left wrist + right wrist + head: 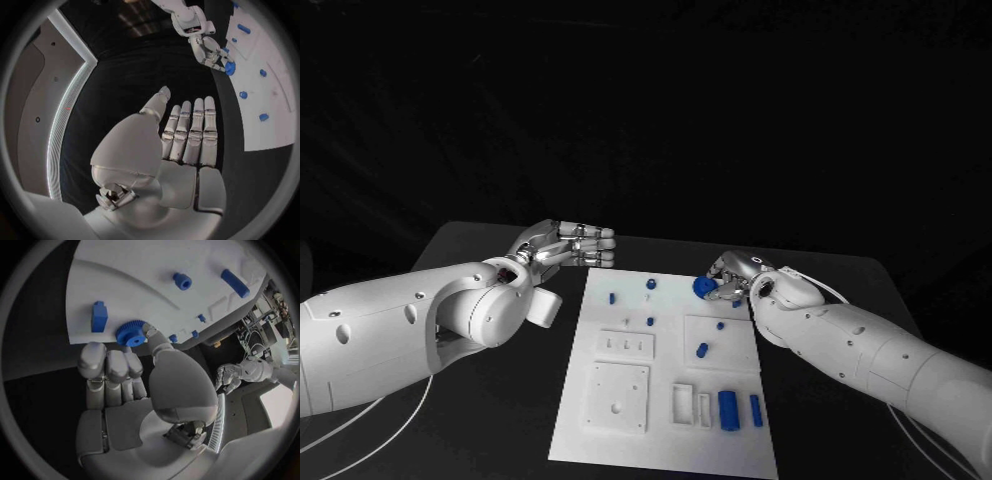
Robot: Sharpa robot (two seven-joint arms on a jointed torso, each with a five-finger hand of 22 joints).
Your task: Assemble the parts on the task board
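The white task board (668, 440) lies in the middle of the black table. My right hand (737, 275) hovers at the board's far right edge and pinches a blue gear (705, 287) between thumb and fingertips. The right wrist view shows the same gear (130, 333) resting on the board (144, 270). Off the board's far left corner is my left hand (567, 245), empty. In the left wrist view that hand (181, 135) is flat with its fingers straight. Several small blue parts sit on the board, among them a peg (651, 284), an oblong piece (702, 349) and a bar (728, 409).
Raised white fixtures stand on the board: a slotted block (626, 344), a square plate (617, 397) and a narrow frame (684, 403). Bare black table surrounds the board, and cables trail beside both arms.
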